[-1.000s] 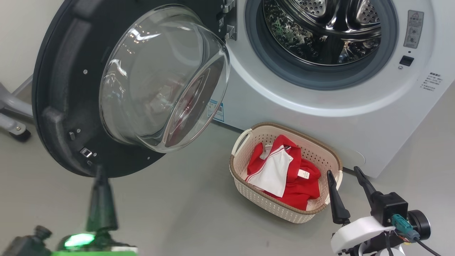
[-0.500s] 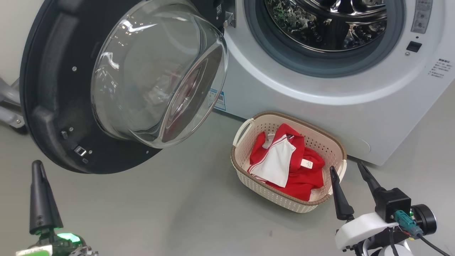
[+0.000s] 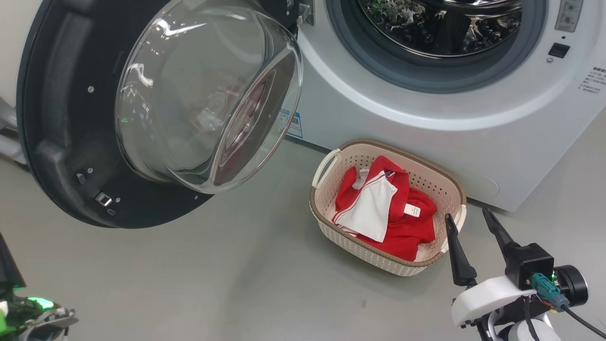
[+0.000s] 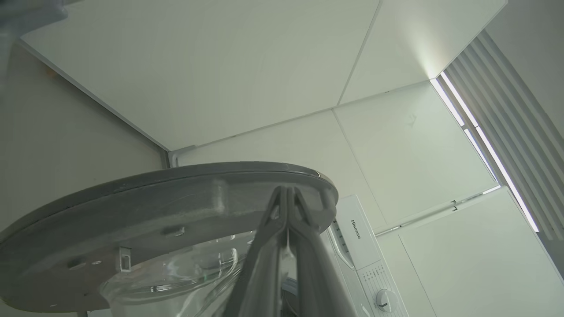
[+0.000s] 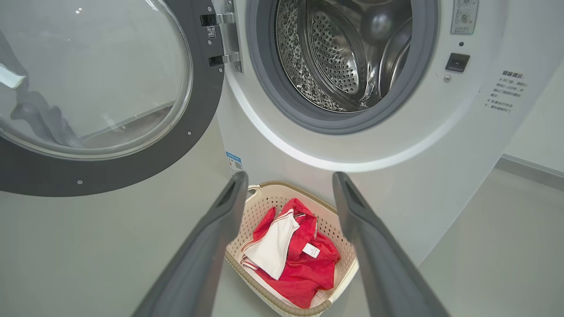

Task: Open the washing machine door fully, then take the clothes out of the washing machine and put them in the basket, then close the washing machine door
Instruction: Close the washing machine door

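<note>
Grey floor (image 3: 236, 279), pale wall (image 5: 544, 127); washing machine door (image 3: 52, 118) open leftward.
Basket (image 3: 352, 247) of clothes (image 3: 402, 229) runs far-left to near-right; right gripper (image 3: 467, 214) spread, left gripper (image 4: 286, 193) pinched.

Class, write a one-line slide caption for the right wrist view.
Framed by the open right hand: red clothes in the basket before the washing machine, its door swung open.

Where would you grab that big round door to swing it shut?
Probably the black rim of the washing machine door near the latch, the edge farthest from the hinge, coming from its outer face on the robot's left. That edge gives most leverage, and the rim looks thin enough to pinch; the bulging glass bowl is smooth and too wide.
</note>
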Controlling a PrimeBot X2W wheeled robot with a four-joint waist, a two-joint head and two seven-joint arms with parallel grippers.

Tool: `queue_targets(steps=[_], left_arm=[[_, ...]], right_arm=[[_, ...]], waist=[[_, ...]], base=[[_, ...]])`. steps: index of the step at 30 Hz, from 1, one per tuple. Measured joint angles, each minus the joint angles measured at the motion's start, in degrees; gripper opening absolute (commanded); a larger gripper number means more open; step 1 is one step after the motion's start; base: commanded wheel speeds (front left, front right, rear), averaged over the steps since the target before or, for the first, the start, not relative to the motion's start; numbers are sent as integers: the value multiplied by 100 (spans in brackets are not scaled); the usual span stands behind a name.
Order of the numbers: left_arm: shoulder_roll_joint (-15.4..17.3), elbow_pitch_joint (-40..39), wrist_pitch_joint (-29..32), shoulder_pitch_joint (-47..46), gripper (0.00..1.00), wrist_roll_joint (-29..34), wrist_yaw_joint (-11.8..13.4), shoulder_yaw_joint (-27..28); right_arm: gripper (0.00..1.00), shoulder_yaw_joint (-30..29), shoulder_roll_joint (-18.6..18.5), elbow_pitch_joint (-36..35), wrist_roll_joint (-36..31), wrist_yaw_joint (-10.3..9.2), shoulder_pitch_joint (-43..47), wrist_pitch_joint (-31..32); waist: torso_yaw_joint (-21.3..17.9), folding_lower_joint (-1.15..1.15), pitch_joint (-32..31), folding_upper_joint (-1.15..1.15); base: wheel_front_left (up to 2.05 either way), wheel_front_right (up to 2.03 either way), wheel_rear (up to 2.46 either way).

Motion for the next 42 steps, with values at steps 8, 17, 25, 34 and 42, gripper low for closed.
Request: queue_targets(steps=[8,17,25,34,42], left_arm=[[402,704,185,-295,0,-311,0,460],[1001,1768,442,-870,0,-632,159,849],[1405,2532,901,-1360,0,-815,414,732],[1681,3067,1557,-1694,0,-839,513,194],[1747,3467,1944,-1878,0,-823,460,-92]], right_arm=[[100,40,-4,-46,-9,0,-22,78],[100,49,-54,-88,-35,2,-162,133],[100,64,-62,-91,-35,10,-215,176],[100,29,-71,-90,-35,12,-263,176],[100,-1,-87,-85,-34,15,-263,176]], waist=[[-5,0,46,0],[-99,0,199,0],[-238,0,282,0],[-410,0,333,0],[-467,0,325,0]], base=[[0,0,0],[0,0,0],[0,0,0],[0,0,0],[0,0,0]])
